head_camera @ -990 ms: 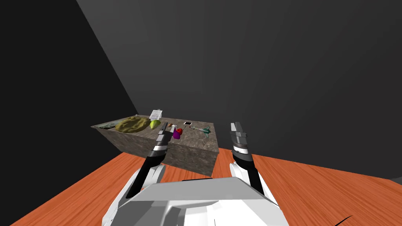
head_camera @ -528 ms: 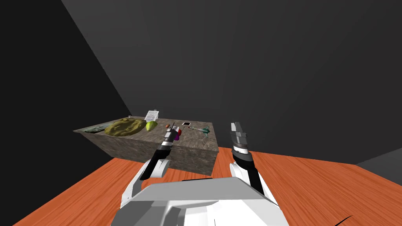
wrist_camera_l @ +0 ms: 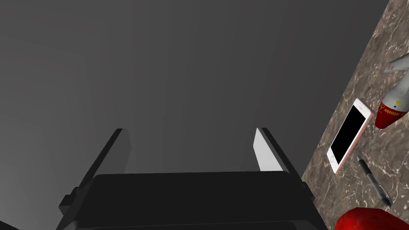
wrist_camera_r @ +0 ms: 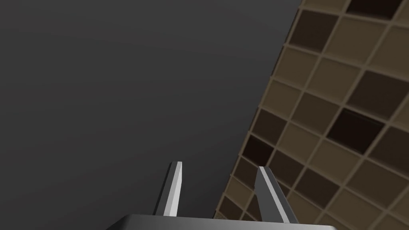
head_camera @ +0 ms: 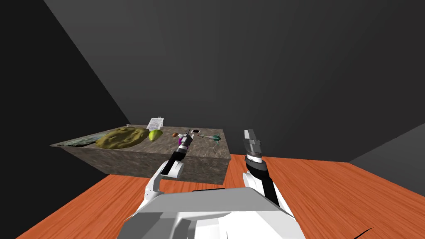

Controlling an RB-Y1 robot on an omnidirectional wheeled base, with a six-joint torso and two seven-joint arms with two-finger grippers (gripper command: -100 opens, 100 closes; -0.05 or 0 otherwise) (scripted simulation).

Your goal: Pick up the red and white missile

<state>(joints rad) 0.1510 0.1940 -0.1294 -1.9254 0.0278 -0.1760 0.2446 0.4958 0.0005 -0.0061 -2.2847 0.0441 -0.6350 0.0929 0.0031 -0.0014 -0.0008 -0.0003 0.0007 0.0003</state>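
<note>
My right gripper is up by the chest, short of the table, fingers apart with a narrow gap and nothing in it. My left gripper is out over the tabletop, fingers wide apart and empty, aimed past the far edge at the wall.

Beside it are one red round thing, one pen and one phone. Just beyond the phone is the one missile, flat on the top.

Key relation: the missile sits to the right of the left gripper and a bit farther out. Its long axis runs across the table, red nose toward the phone, fins away. I judge the left arm nearer, so I need to swing right and tip down.

Farther left are one yellow-green fruit, one olive lump and one white packet.
</note>
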